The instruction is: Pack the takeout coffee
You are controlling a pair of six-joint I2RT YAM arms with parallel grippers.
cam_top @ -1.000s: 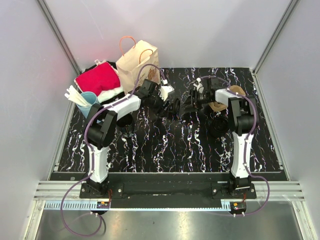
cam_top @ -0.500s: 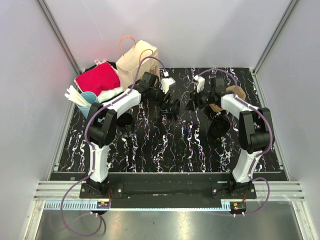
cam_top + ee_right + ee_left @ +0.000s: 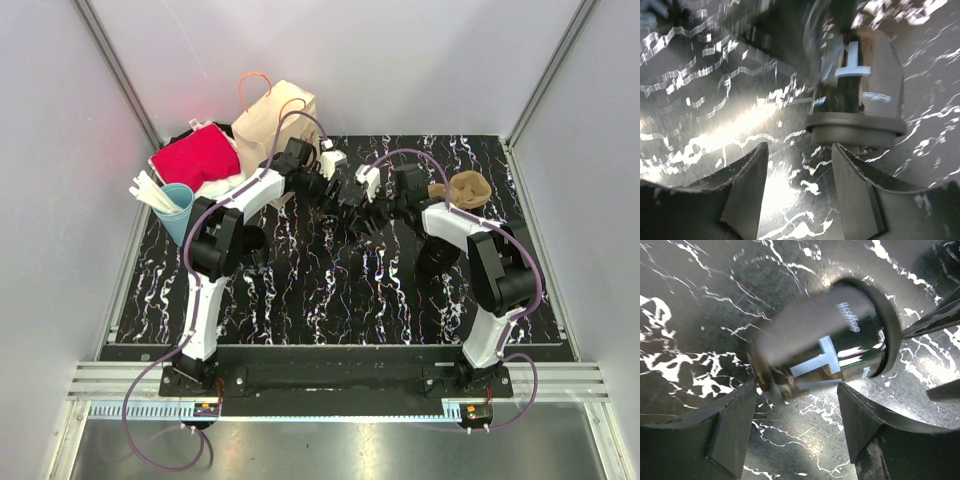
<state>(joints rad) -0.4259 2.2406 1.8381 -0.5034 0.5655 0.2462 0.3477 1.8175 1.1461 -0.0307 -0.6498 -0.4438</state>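
The takeout coffee is a black cup (image 3: 825, 335) with a black lid (image 3: 886, 330), lying on its side on the marbled table. It lies mid-table between my two grippers (image 3: 352, 207). My left gripper (image 3: 797, 415) is open, its fingertips just short of the cup's body. My right gripper (image 3: 800, 170) is open too, facing the lid end (image 3: 856, 130), with its right finger (image 3: 855, 190) close under the lid rim. Neither holds anything. A tan paper bag (image 3: 275, 125) with handles stands at the back left.
A red cloth (image 3: 195, 158) and a blue cup of white sticks (image 3: 178, 205) sit at the left edge. Behind the right arm is a brown crumpled item (image 3: 468, 187). Two black round objects rest on the table, one on the right (image 3: 437, 252) and one beside the left arm (image 3: 250, 240).
The right arm has dropped its elbow and its wrist has swung left toward the cup's lid end. The left arm has shifted a little toward the back. The cup still lies on its side.
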